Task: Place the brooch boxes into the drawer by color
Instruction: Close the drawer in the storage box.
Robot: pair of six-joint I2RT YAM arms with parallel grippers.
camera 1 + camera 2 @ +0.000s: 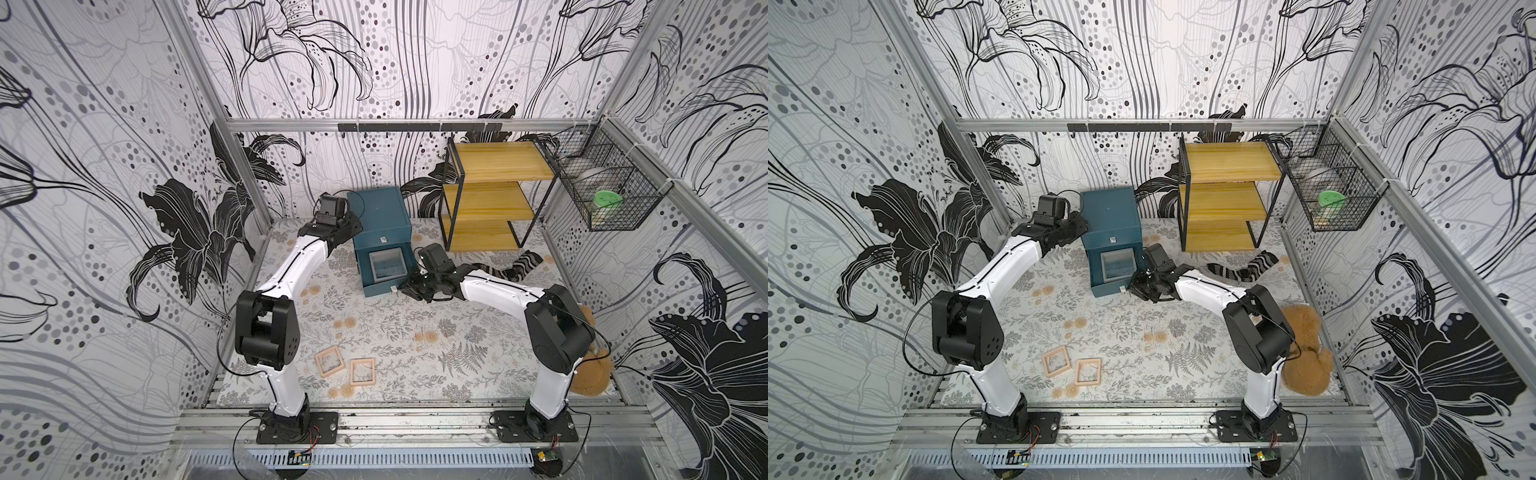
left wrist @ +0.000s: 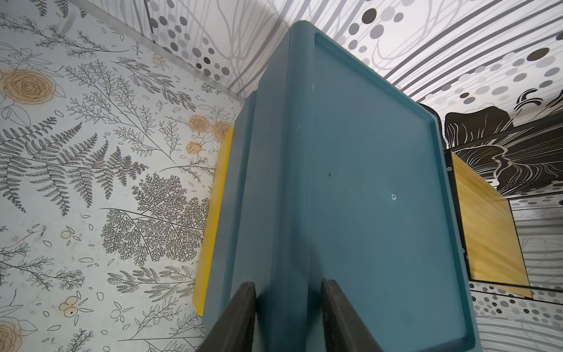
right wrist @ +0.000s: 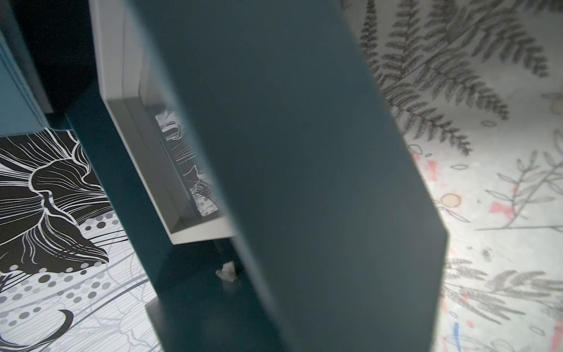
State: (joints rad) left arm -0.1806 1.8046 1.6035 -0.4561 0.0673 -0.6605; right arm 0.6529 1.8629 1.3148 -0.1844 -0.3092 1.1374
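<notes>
While upright — long axis vertical — drawer (image 1: 376, 208) faces nearward.

Drawer chest (image 1: 380, 216): dark teal-blue, with small white knobs (image 1: 383, 239). Grey brooch box (image 1: 386, 266): grey frame, clear centre. Pinkish-tan brooch boxes (image 1: 329, 362) (image 1: 362, 372): pale frames, clear centres. Tabletop (image 1: 395, 328): off-white, with grey fern print and tan roses. Shelf (image 1: 498, 162): yellow wood, black frame. Sock (image 1: 517, 266): black-and-white stripes. Walls (image 1: 104, 124): white, with black lily drawings and grey dots.
</notes>
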